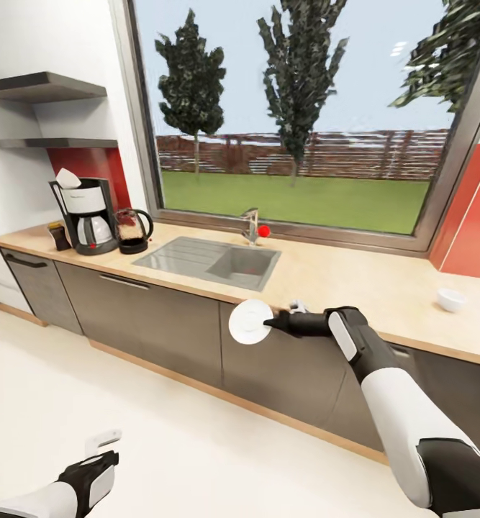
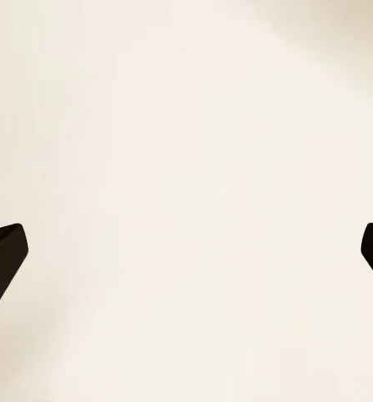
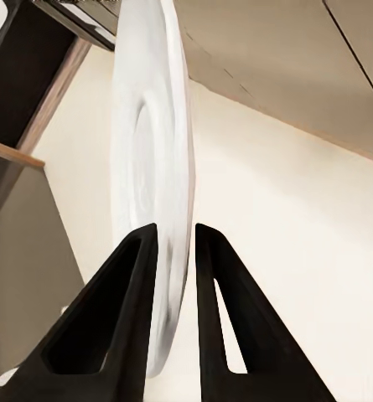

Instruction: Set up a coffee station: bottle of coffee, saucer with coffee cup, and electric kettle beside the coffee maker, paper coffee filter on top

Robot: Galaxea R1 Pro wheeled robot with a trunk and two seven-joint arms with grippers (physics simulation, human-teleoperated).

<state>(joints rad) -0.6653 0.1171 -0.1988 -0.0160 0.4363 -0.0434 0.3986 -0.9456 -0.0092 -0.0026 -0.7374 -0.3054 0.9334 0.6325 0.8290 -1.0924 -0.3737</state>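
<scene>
Round white saucer (image 1: 250,321) in right gripper (image 1: 270,324)

saucer (image 1: 250,321) white, on edge, held off counter | cup (image 1: 451,299) on counter

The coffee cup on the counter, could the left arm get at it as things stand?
Probably not. The coffee cup sits far to the right on the countertop, while the left claw hangs low over the floor, with the saucer-holding right arm between.
</scene>
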